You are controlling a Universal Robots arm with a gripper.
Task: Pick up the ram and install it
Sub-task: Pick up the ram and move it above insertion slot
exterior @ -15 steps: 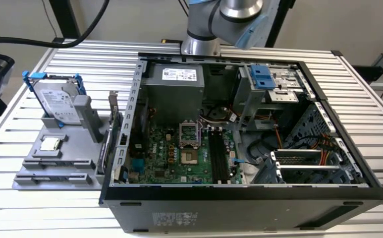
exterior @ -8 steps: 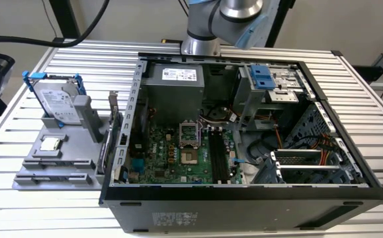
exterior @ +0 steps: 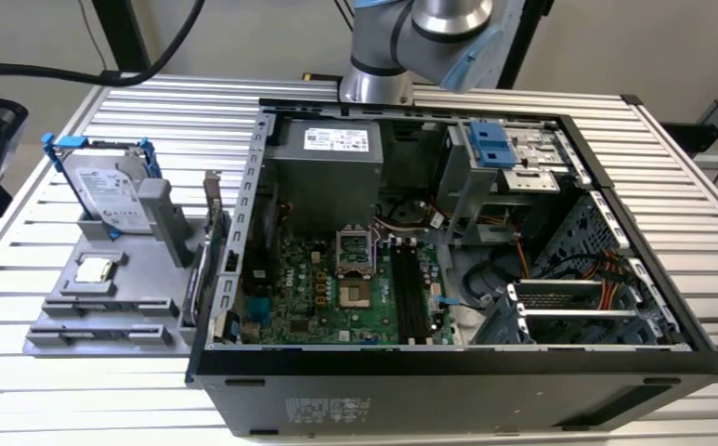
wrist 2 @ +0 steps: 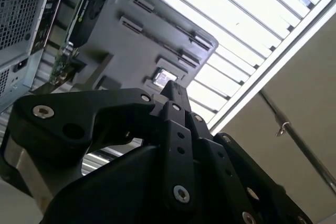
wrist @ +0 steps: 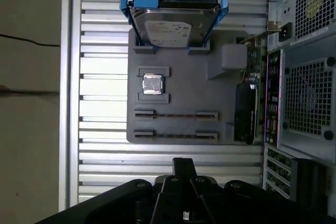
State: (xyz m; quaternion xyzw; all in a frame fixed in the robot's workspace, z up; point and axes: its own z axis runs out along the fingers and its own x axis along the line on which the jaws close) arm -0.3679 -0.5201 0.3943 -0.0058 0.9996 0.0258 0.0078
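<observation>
Closest to the wrist cameras is the end effector (wrist: 184, 164), its fingers pressed together on nothing; it hangs above the slatted worktop (wrist: 105, 171), near the gray tray (wrist: 178, 97); two narrow holders (wrist: 207, 115) on this tray each show a thin dark line; I cannot tell if either line is the ram; the open computer case (exterior: 458, 400) stands just beside the tray.

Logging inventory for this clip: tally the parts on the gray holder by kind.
Hard drive: 1
CPU chip: 1
Graphics card: 1
Total: 3; whether the two long slots hold anything, I cannot tell.
</observation>
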